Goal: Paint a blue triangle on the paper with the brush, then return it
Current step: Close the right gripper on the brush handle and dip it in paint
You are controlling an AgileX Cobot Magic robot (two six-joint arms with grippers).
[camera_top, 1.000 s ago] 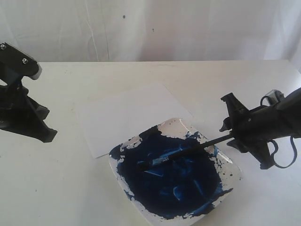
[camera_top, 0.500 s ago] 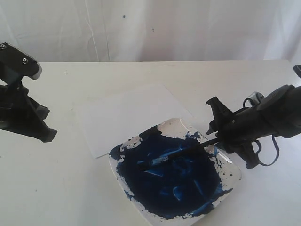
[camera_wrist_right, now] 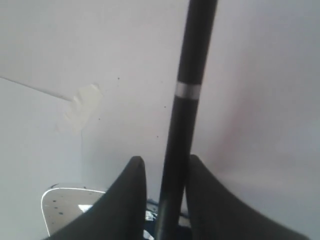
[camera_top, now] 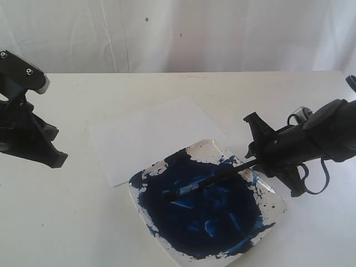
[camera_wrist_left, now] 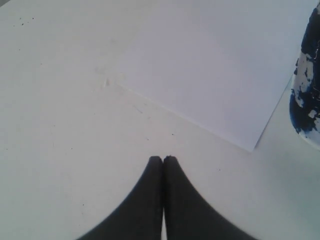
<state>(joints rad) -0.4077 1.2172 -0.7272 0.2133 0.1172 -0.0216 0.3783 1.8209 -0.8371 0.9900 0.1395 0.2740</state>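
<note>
Black-handled brush point(camera_wrist_right: 182, 110) sits inside the right claw point(camera_wrist_right: 164, 159); whether clamped, cannot tell.

I read the paper point(camera_top: 158, 136) as a thin, smooth, matt white sheet. The table point(camera_top: 67, 222) is matt white too, faintly speckled and scuffed. The plate point(camera_top: 276, 207) has a smooth white rim that looks glazed, and the paint point(camera_top: 206, 217) on it is wet and glossy, with pale highlights. The brush point(camera_wrist_right: 182, 130) has a smooth black handle of slight sheen with a bright metallic band point(camera_wrist_right: 188, 91). The left gripper point(camera_wrist_left: 163, 159) looks like matt black plastic. The backdrop point(camera_top: 222, 33) is creased white cloth.
</note>
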